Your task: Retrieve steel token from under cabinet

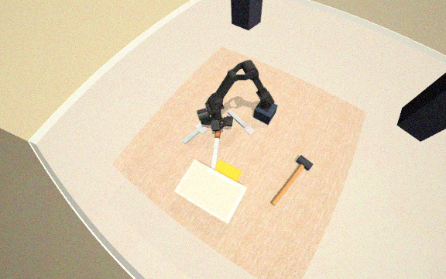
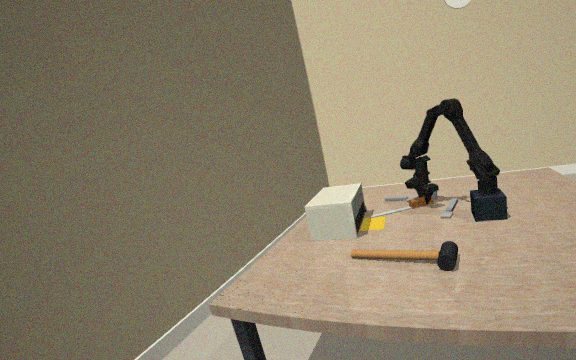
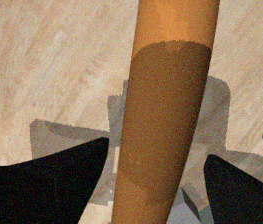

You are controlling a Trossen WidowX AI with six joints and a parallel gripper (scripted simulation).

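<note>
The white cabinet [image 1: 210, 191] [image 2: 335, 210] stands on the table, with the yellow marked area [image 1: 228, 170] [image 2: 377, 223] against its front. I cannot see the steel token in any view. A long tool lies in front of the cabinet; its thin pale blade [image 1: 215, 151] [image 2: 393, 212] reaches the cabinet's front edge beside the yellow area. Its orange-brown handle [image 1: 217, 135] [image 2: 416, 203] [image 3: 174, 20] points towards the arm. My gripper [image 1: 217, 130] [image 2: 428, 200] [image 3: 157, 154] is open, pointing down, its fingers on either side of the handle with gaps showing on both sides.
A pale grey flat tool [image 1: 192, 136] [image 2: 396, 199] lies on one side of the gripper, and another grey flat tool [image 1: 240, 122] [image 2: 449, 208] lies between it and the arm's base. A mallet with a wooden handle [image 1: 288, 184] [image 2: 398, 255] and black head lies farther off.
</note>
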